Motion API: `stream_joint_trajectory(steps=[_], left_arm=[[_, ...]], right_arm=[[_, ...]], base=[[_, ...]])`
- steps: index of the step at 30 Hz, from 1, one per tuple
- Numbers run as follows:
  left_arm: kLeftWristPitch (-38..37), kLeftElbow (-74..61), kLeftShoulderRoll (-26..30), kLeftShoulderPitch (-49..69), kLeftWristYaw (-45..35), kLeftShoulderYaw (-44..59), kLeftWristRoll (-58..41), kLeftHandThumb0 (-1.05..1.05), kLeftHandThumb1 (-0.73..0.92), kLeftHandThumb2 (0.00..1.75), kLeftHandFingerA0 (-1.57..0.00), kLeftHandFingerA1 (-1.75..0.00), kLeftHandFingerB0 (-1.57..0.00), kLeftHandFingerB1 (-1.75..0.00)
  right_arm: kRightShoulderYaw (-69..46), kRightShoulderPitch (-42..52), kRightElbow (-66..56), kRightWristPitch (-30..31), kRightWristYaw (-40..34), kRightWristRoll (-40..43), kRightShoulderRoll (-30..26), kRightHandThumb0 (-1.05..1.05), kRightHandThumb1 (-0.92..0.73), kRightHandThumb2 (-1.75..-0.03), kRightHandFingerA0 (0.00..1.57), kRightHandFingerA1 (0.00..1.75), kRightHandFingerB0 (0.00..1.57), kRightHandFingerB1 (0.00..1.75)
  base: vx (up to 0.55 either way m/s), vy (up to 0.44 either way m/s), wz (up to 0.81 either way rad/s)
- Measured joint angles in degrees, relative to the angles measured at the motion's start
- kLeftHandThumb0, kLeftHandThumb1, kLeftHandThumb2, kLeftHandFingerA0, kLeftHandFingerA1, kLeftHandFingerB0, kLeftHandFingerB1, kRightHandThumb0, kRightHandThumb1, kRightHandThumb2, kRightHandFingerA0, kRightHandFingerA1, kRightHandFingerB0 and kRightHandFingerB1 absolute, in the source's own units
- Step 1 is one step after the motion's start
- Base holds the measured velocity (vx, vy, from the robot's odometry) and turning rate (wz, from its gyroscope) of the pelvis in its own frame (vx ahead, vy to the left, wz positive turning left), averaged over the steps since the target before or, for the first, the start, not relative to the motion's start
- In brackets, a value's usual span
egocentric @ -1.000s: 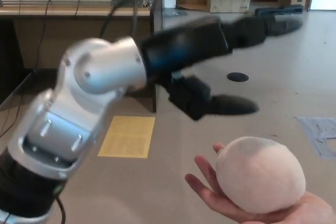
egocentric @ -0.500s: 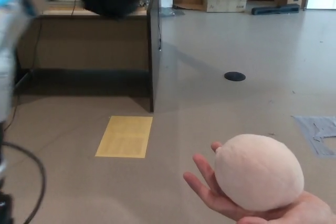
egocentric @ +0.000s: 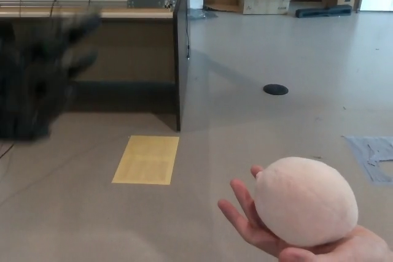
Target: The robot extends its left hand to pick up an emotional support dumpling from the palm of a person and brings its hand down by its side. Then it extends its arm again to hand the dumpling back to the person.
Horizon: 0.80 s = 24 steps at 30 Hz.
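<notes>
Beyond the dumpling, up and far to its left, my left hand is only a dark smear beside the desk; I cannot tell how it is set. The dumpling sits in the person's upturned palm. I judge I've handed it back: next I must bring that hand down by my side.

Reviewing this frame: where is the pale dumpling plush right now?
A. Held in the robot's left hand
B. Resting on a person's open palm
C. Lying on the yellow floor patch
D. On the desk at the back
B: the dumpling sits on the person's upturned palm, while the blurred left hand is far off at picture left.
</notes>
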Motion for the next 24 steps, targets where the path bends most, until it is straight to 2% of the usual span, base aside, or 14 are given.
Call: stream_joint_trajectory(steps=[4,5,10,11,12,13,14,15,16,17,20,21,24], left_arm=[[-3.42,3.47,-1.98,8.98,0.51,1.15,0.12,-0.83,0.57,0.96,-0.01,-0.2,-0.01,-0.14],[-4.92,5.31,-2.85,12.78,0.87,1.5,0.24,-0.82,0.55,0.91,-0.02,-0.18,-0.06,-0.16],[-8.9,11.0,-5.12,20.35,1.75,2.48,0.35,-0.83,0.56,0.91,-0.03,-0.19,-0.08,-0.18],[-10.2,13.65,-5.93,22.68,2.07,2.77,0.36,-0.82,0.55,0.92,-0.06,-0.33,-0.08,-0.24],[-10.56,14.39,-6.18,23.29,2.15,2.83,0.36,-0.82,0.55,0.92,-0.06,-0.33,-0.08,-0.24],[-11.62,16.24,-6.77,24.74,2.49,2.88,0.41,-0.79,0.72,0.66,-0.1,-0.28,-0.1,-0.22],[-11.8,16.49,-6.83,24.92,2.56,2.88,0.43,-0.79,0.72,0.66,-0.1,-0.28,-0.1,-0.22],[-13.42,19.24,-7.35,26.62,3.38,2.85,0.79,-0.72,0.62,0.97,-0.02,-0.41,-0.09,-0.36],[-13.52,19.4,-7.38,26.74,3.45,2.85,0.81,-0.72,0.62,0.97,-0.02,-0.41,-0.09,-0.36],[-15.17,22.1,-7.77,28.08,4.52,2.7,1.36,-0.69,0.8,0.64,-0.11,-0.29,-0.13,-0.23],[-17.17,25.48,-8.14,29.35,5.94,2.41,2.33,-0.65,0.79,0.65,-0.11,-0.27,-0.13,-0.24],[-18.34,27.43,-8.3,29.97,6.81,2.23,2.83,-0.34,0.54,1.06,-0.01,-0.49,0.0,-0.46],[-20.7,31.33,-8.36,30.65,8.57,1.7,3.75,-0.33,0.56,1.08,-0.01,-0.49,0.0,-0.46]], right_arm=[[0.02,1.39,-0.1,-0.04,0.0,0.0,0.02,-0.76,-0.76,-0.64,0.5,0.38,0.41,0.34],[0.03,1.92,-0.1,-0.06,0.0,0.0,0.04,-0.76,-0.76,-0.64,0.5,0.38,0.4,0.34],[0.05,3.06,-0.11,-0.19,0.0,0.0,0.11,-0.75,-0.76,-0.64,0.5,0.37,0.4,0.34],[0.05,3.56,-0.11,-0.2,0.0,-0.01,0.14,-0.73,-0.76,-0.63,0.51,0.38,0.4,0.34],[0.05,3.69,-0.11,-0.21,0.0,-0.01,0.15,-0.73,-0.76,-0.63,0.51,0.38,0.4,0.34],[0.06,3.99,-0.11,-0.22,0.0,-0.01,0.18,-0.74,-0.76,-0.64,0.49,0.38,0.4,0.34],[0.06,4.03,-0.11,-0.22,0.0,-0.01,0.2,-0.74,-0.76,-0.64,0.49,0.38,0.4,0.34],[0.1,4.39,-0.11,-0.28,0.0,-0.01,0.31,-0.73,-0.76,-0.64,0.49,0.38,0.4,0.34],[0.1,4.42,-0.11,-0.28,0.0,-0.01,0.32,-0.73,-0.76,-0.64,0.49,0.38,0.4,0.34],[0.15,4.75,-0.11,-0.31,0.0,-0.01,0.41,-0.74,-0.76,-0.64,0.49,0.38,0.4,0.34],[0.22,5.16,-0.11,-0.35,-0.01,-0.02,0.55,-0.74,-0.76,-0.64,0.49,0.38,0.4,0.34],[0.26,5.46,-0.11,-0.38,-0.01,-0.02,0.63,-0.75,-0.76,-0.64,0.5,0.38,0.4,0.34],[0.35,5.82,-0.11,-0.4,-0.01,-0.03,0.83,-0.74,-0.76,-0.64,0.5,0.38,0.4,0.34]], base=[[0.0,0.0,0.0],[0.0,0.0,0.0],[0.0,0.0,0.0],[0.0,0.0,0.0],[0.0,0.0,0.0],[0.0,0.0,0.0],[0.0,0.0,0.0],[0.0,0.0,0.0],[0.0,0.0,0.0],[0.0,0.0,0.0],[0.0,0.0,0.0],[0.0,0.0,0.0],[0.0,0.0,0.0]])
